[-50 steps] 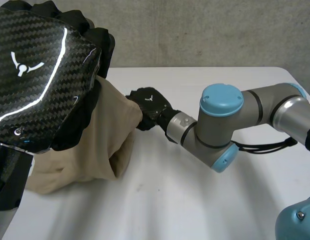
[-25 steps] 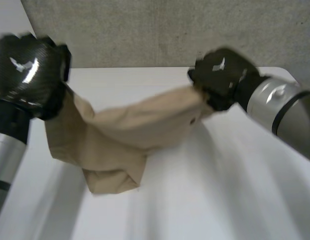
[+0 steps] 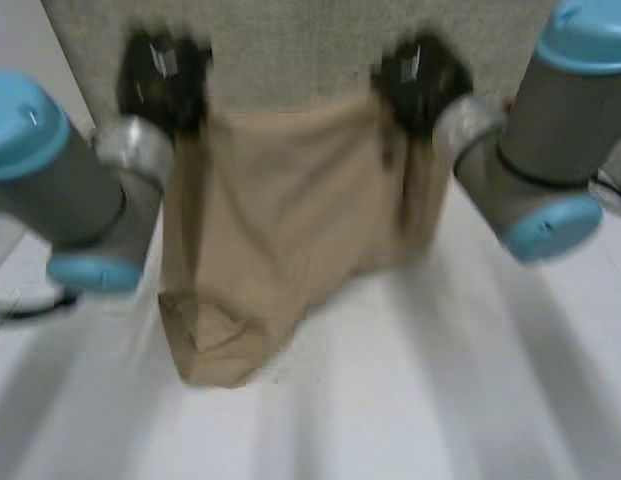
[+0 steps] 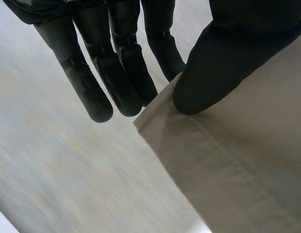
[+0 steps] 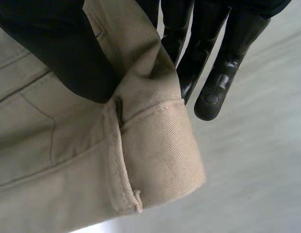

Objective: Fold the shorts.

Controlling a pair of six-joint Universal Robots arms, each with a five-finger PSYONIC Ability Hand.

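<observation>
Tan shorts (image 3: 280, 230): we hold them hanging over the worktop (image 3: 450, 400), left hand (image 3: 162, 80) pinching the 10 o'clock corner, right hand (image 3: 420, 75) pinching the 2 o'clock corner.

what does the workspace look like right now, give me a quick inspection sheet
surface: white table, bare around the cloth
job's things: tan shorts held up by their top edge, hanging spread between the two hands; the lower end lies crumpled on the table
clutter: nothing seen
grippers: left robot hand pinches one top corner of the shorts between thumb and fingers; right robot hand pinches the other top corner, at the hemmed edge, the same way; both are raised above the far side of the table
cables: black cables on the robot arms
surroundings: grey wall behind the table
</observation>
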